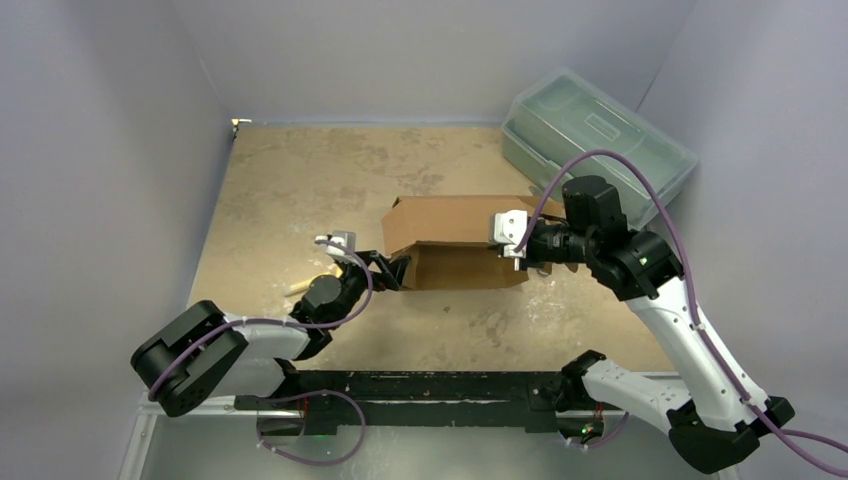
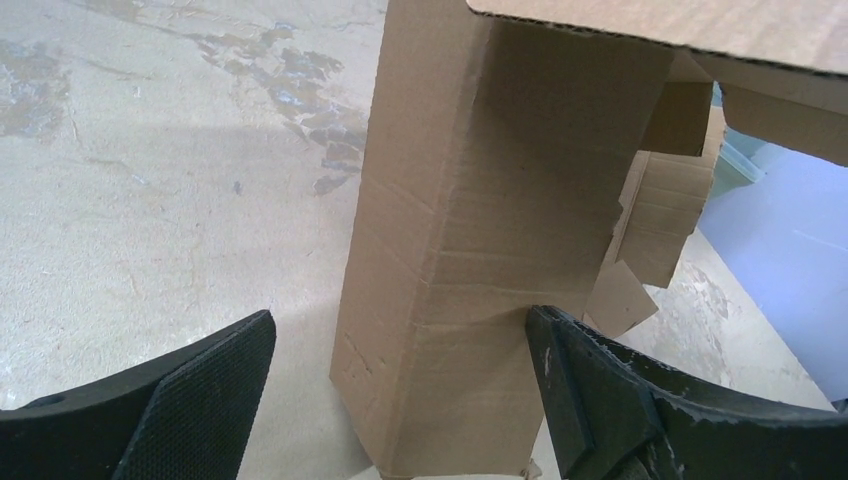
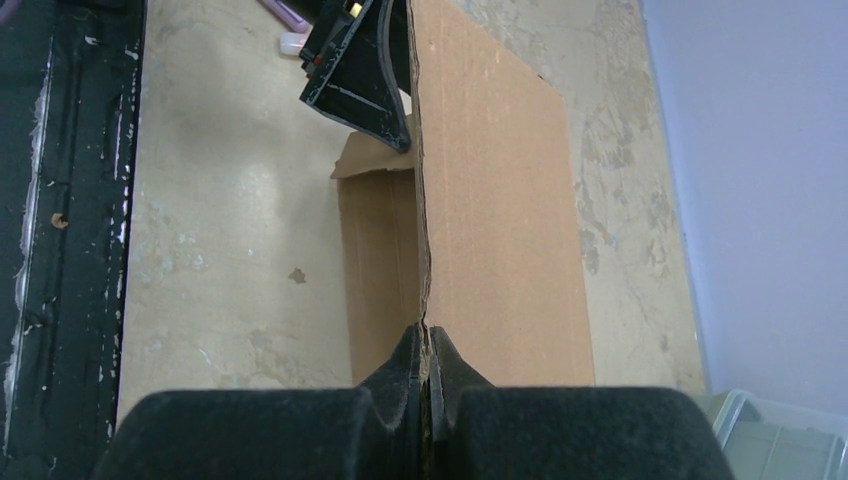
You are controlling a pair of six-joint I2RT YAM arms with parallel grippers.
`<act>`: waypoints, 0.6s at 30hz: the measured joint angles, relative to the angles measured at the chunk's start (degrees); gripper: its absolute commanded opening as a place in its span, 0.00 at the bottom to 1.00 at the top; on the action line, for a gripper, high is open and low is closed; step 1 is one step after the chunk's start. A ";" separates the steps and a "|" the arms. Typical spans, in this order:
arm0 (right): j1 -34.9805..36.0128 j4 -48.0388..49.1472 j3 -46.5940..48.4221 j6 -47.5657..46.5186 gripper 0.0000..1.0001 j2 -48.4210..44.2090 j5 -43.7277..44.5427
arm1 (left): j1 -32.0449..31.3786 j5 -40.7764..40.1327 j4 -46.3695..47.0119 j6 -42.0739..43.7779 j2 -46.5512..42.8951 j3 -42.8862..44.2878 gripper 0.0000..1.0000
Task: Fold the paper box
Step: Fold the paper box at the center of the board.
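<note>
Surface: mottled tan tabletop (image 1: 300,180); lilac-grey walls (image 1: 100,150);
Box: brown corrugated cardboard box (image 1: 450,220), half-folded;
Left gripper (image 2: 400,330): spread astride box's end;
Right gripper (image 3: 427,345): pinching box's panel edge

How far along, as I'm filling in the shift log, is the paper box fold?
Done: the paper box stands part-formed, with its walls raised. In hand: the right tool is shut on the box's upper edge; the left tool is open, straddling one end wall. Left: the inner flaps hang loose and the top is not closed down.
</note>
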 measured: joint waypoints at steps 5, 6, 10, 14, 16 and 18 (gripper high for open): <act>0.28 0.42 0.00 0.42 0.00 0.13 0.07 | -0.55 -0.98 -0.22 0.00 -2.03 -0.13 0.98; 0.37 0.55 0.00 0.44 0.00 0.24 0.04 | -0.55 -0.98 -0.22 -0.02 -2.67 -0.22 0.98; 0.44 1.11 0.02 0.59 0.00 0.66 0.07 | -0.55 -0.98 -0.59 -0.04 -4.24 -0.48 0.99; 0.48 1.42 0.00 0.76 0.00 0.81 0.11 | -0.55 -1.31 -1.03 -0.04 -4.24 -0.52 0.99; 0.48 1.66 0.02 0.92 0.00 0.81 0.24 | -0.55 -1.53 -1.29 -0.04 -4.22 -0.52 0.99; 0.48 1.99 0.02 1.27 0.00 0.90 0.37 | -0.55 -1.79 -1.92 -0.07 -4.22 -0.48 0.99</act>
